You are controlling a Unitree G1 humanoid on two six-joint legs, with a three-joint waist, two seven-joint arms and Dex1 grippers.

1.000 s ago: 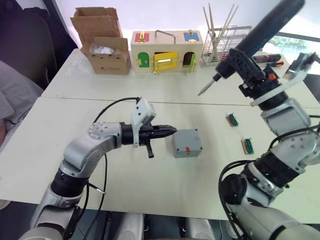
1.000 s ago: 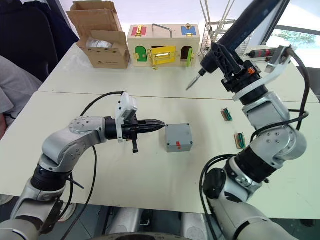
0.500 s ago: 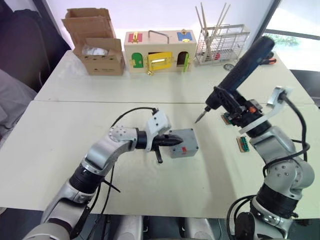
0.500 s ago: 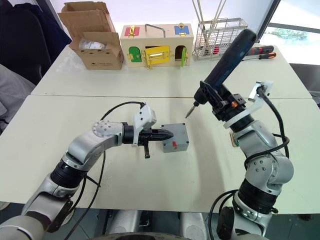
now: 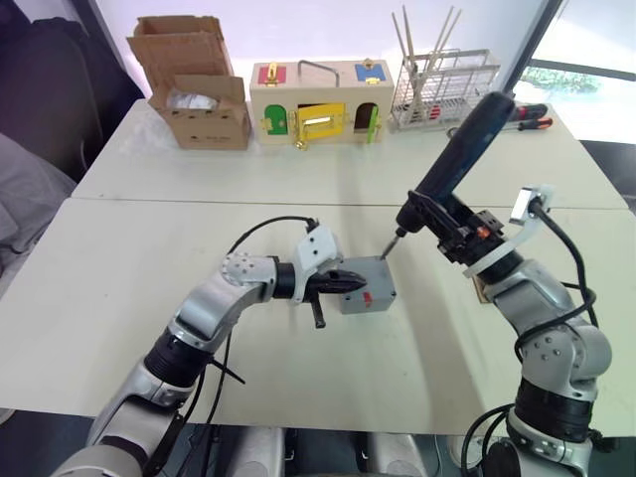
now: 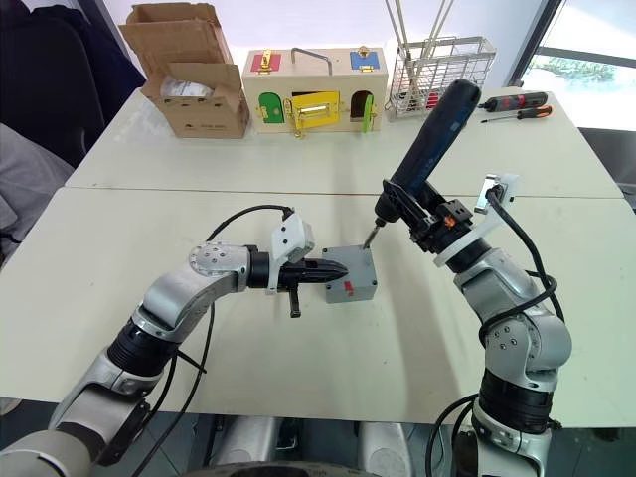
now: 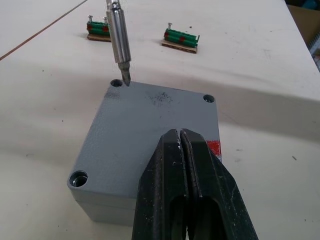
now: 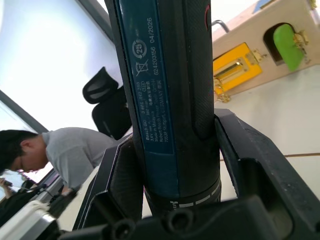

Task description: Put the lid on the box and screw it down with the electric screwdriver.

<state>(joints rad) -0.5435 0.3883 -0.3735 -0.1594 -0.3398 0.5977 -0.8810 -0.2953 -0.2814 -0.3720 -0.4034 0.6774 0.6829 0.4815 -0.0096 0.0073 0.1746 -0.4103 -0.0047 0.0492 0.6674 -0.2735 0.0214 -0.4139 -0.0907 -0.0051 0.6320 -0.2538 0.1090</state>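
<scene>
electric screwdriver (image 8: 165, 90) | label "04/2026" | bit at lid (image 7: 150, 120) corner hole

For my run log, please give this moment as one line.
lid: on box | left claw: shut, pressing on lid | right claw: holds electric screwdriver | bit: at corner screw hole

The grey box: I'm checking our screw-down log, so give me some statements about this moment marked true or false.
1. The lid sits on the box. True.
2. The electric screwdriver has its bit at a corner screw hole. True.
3. The left gripper is wide open. False: its fingers are shut, tips at the lid's edge.
4. The right gripper holds a slim red-and-black hand screwdriver. False: it grips the thick dark powered driver.
5. The wooden box's yellow door faces the robot. True.
</scene>
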